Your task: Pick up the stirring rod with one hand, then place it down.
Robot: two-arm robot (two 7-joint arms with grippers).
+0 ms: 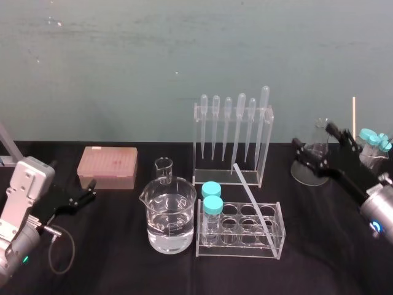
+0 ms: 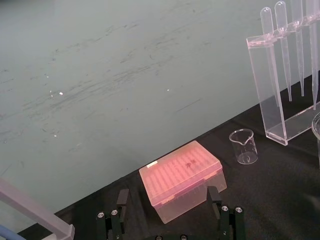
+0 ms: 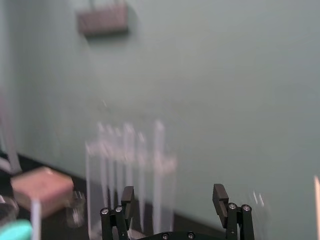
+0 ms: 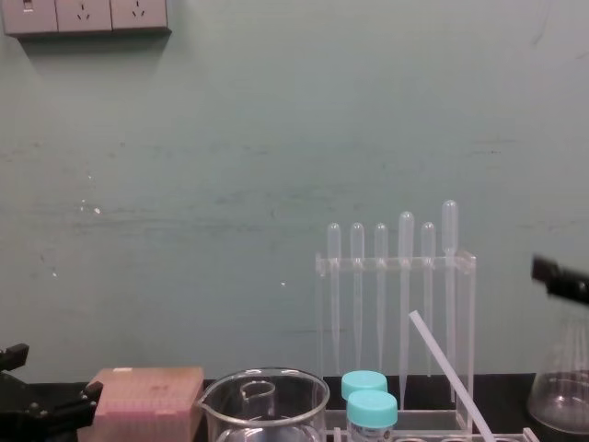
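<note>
The stirring rod (image 1: 252, 196) is a thin translucent-white stick leaning at a slant, its lower end in the clear test tube rack (image 1: 270, 246) and its upper end toward the pipette rack (image 1: 233, 144). From the chest it rises slanted beside the blue-capped vials, stirring rod (image 4: 445, 368). My right gripper (image 1: 312, 135) hangs open to the right of it, up by the conical flask (image 1: 310, 175), holding nothing; its fingers (image 3: 220, 192) stand wide apart. My left gripper (image 1: 91, 188) rests open at the far left, facing the pink tip box (image 2: 180, 177).
A large beaker of water (image 1: 171, 215) and a small beaker (image 1: 163, 169) stand left of the test tube rack, which holds two blue-capped vials (image 1: 212, 206). More capped vials (image 1: 373, 144) and a thin upright stick (image 1: 354, 114) stand at the far right.
</note>
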